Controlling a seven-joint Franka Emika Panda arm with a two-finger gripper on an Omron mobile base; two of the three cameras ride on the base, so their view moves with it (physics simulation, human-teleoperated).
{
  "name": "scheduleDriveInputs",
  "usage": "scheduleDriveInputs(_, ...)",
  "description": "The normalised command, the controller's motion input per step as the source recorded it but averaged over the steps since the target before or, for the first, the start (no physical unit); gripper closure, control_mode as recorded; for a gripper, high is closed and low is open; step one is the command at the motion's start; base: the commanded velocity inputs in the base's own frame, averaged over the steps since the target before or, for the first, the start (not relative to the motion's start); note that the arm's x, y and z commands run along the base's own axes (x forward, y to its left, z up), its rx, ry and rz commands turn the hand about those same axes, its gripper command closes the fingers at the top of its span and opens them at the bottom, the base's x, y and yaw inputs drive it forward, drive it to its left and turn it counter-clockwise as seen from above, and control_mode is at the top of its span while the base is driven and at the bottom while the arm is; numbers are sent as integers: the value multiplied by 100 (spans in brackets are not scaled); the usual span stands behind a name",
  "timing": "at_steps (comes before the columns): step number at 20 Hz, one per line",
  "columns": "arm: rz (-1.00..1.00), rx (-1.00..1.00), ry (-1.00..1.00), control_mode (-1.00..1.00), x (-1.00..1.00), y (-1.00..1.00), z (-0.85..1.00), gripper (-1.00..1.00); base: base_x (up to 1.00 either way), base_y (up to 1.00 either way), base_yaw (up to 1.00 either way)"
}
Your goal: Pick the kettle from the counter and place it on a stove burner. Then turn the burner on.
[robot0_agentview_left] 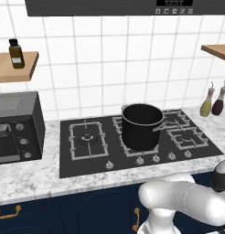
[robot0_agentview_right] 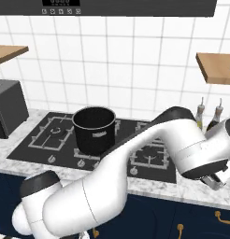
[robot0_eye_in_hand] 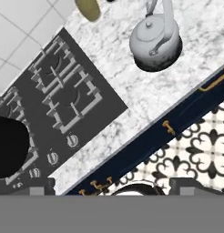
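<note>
The kettle (robot0_eye_in_hand: 155,43), small, rounded and silver-grey with an arched handle, stands on the white marble counter (robot0_eye_in_hand: 132,86) to the right of the stove (robot0_eye_in_hand: 63,98). In the hand view my gripper (robot0_eye_in_hand: 116,186) hovers high above the counter's front edge. It is open and empty, with its dark fingertips (robot0_eye_in_hand: 41,186) set wide apart. The kettle lies ahead of it, toward the top of that view. My white arm (robot0_agentview_right: 135,158) reaches across to the right end of the counter (robot0_agentview_right: 196,191). The stove (robot0_agentview_left: 132,141) has a row of knobs (robot0_agentview_left: 140,160) along its front.
A tall black pot (robot0_agentview_left: 141,125) sits on the middle burner. Two bottles (robot0_agentview_left: 212,101) stand by the wall right of the stove. A dark oven (robot0_agentview_left: 16,128) stands at the left. Wooden shelves (robot0_agentview_left: 13,66) hang on both sides. Navy cabinets (robot0_eye_in_hand: 177,118) with gold handles are below.
</note>
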Motion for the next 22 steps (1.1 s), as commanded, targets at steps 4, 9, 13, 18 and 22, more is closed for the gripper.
scheduleDriveInputs(4,12,3,5,-100,85,-71,-30,-100,0,0,0)
scheduleDriveInputs(9,11,0,17,-100,57,-30,-61,-100,0,0,0)
scheduleDriveInputs(13,6,0,11,-100,16,-47,-53,-100,0,0,0)
scheduleDriveInputs(18,6,2,0,-100,1,-67,-12,-100,0,0,0)
scheduleDriveInputs(22,7,0,0,-100,33,-29,-27,-100,0,0,0)
